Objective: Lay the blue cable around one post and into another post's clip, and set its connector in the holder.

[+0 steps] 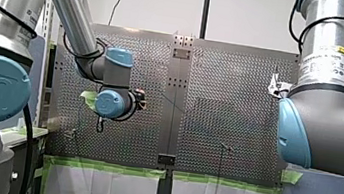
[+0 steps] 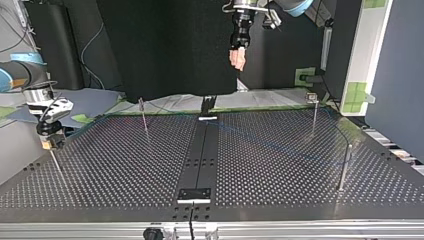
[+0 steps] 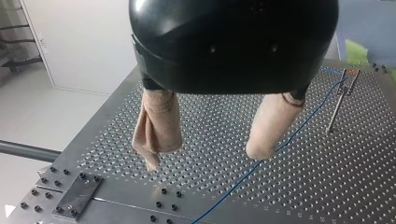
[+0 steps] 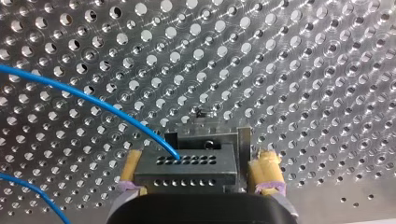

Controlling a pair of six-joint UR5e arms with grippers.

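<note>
Right wrist view: my right claw [image 4: 198,163] pinches the connector [image 4: 187,171] between yellow pads, long axis crosswise. The blue cable [image 4: 93,99] runs ahead from it, and what seems the holder [image 4: 219,135] sits just beyond. My left claw [image 3: 204,156], spread, hangs well apart.

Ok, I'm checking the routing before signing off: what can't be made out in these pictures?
Whether the connector is seated in the holder: right wrist view, the connector and my right claw cover the seat.
Whether the blue cable sits in the post's clip: left wrist view, too small and far.
The cable's full path: top view, too thin and faint to follow.
</note>
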